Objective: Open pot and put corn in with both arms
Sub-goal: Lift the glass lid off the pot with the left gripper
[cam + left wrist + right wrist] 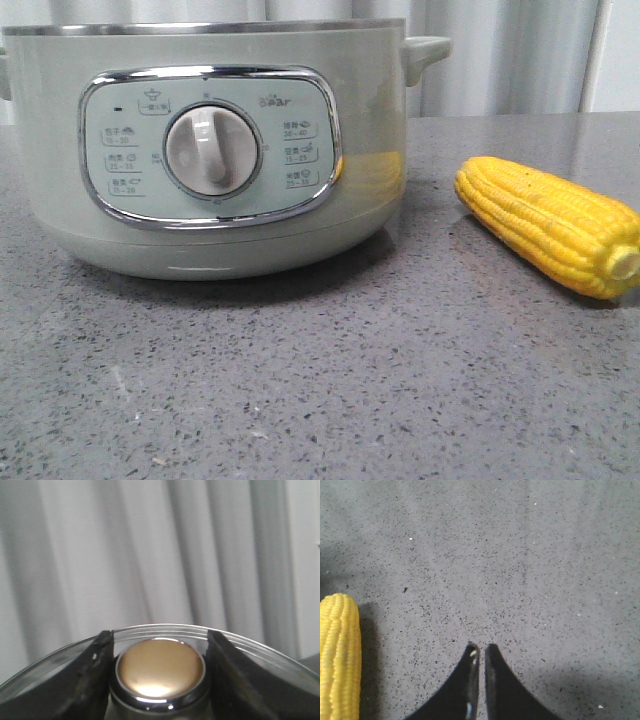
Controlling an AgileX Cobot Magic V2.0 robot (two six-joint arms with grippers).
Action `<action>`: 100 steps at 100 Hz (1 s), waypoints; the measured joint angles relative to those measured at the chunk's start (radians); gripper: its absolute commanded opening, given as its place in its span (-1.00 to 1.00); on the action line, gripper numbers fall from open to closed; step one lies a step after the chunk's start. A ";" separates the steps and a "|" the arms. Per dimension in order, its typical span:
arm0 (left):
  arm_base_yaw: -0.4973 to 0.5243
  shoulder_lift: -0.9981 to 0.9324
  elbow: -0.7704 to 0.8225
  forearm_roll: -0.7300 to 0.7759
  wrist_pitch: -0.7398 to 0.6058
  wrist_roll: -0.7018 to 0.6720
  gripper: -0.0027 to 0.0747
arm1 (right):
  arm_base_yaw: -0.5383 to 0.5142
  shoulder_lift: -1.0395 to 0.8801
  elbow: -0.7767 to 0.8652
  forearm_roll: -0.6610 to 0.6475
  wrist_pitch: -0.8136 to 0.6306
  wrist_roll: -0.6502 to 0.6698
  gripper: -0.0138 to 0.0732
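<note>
The pale green pot (200, 230) stands on the left of the grey table, its dial facing me; its left side is cut off by the front view's edge. The yellow corn (550, 225) lies on the table to its right. Neither gripper shows in the front view. In the left wrist view my left gripper (159, 633) has its fingers tight on both sides of the lid's gold knob (160, 667), with the glass lid's rim (250, 641) behind. My right gripper (481, 646) is shut and empty over bare table, with the corn (340, 655) beside it.
The speckled grey tabletop (330, 380) stretches in front of the pot and corn. A pale curtain (500, 60) hangs behind. The pot's side handle (425, 50) sticks out towards the corn's side.
</note>
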 measured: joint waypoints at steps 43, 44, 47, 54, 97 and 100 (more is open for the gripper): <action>0.211 -0.399 0.338 -0.012 0.125 0.006 -0.98 | 0.000 0.000 0.000 0.000 0.000 0.000 -0.81; 0.211 -0.404 0.342 -0.014 0.125 0.006 -0.98 | 0.000 0.000 0.000 0.000 0.000 0.000 -0.81; 0.213 -0.413 0.362 -0.025 0.125 0.006 -0.98 | 0.000 0.000 0.000 0.000 0.000 0.000 -0.81; 0.213 -0.428 0.409 -0.041 0.130 0.006 -0.98 | 0.000 0.000 0.000 0.000 0.000 0.000 -0.81; 0.213 -0.437 0.498 -0.057 0.151 0.006 -0.98 | 0.000 0.004 0.000 0.000 0.008 0.000 -0.80; 0.213 -0.437 0.498 -0.057 0.156 0.006 -0.98 | 0.000 0.008 -0.002 0.000 0.010 0.000 -0.77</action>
